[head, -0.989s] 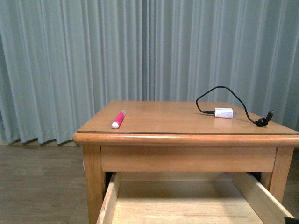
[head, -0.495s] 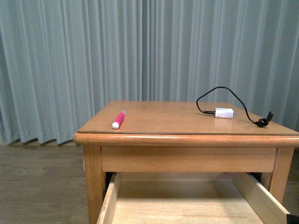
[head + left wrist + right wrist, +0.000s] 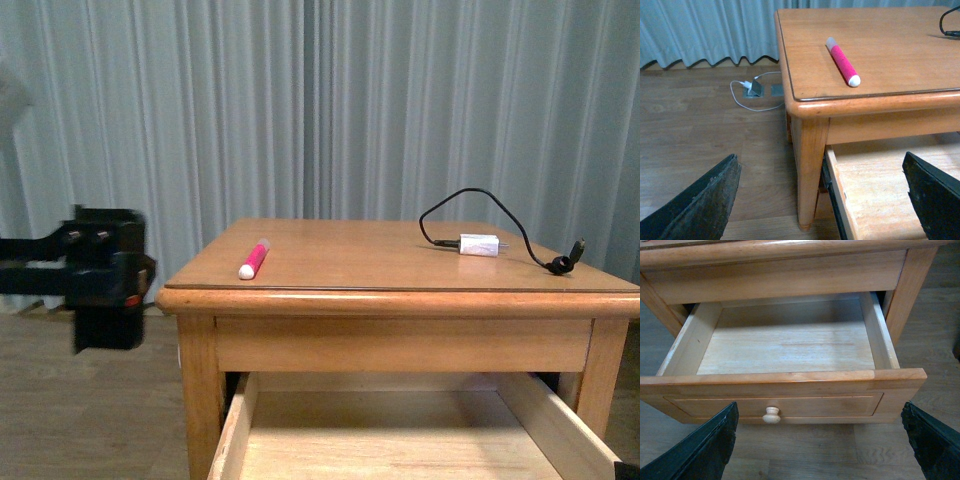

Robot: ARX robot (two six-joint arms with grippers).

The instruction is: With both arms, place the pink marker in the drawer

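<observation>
The pink marker (image 3: pixel 254 259) (image 3: pixel 842 61) lies on the nightstand top (image 3: pixel 380 262) near its front left corner, white end toward the front edge. Below it the drawer (image 3: pixel 400 445) (image 3: pixel 790 347) is pulled out, and its pale interior holds nothing. My left arm (image 3: pixel 100 285) shows blurred to the left of the nightstand, about level with its top. The left gripper (image 3: pixel 820 160) is open, off the front left corner, short of the marker. The right gripper (image 3: pixel 820 407) is open in front of the drawer front, apart from its round knob (image 3: pixel 771 415).
A white charger block (image 3: pixel 479 244) with a black cable (image 3: pixel 500 205) lies on the right of the nightstand top. A floor socket with a white cable (image 3: pixel 752 89) sits left of the nightstand leg (image 3: pixel 810 170). Grey curtains (image 3: pixel 300 100) hang behind.
My left arm has come into the front view at the left, where no arm showed before. Marker, charger and drawer have not moved.
</observation>
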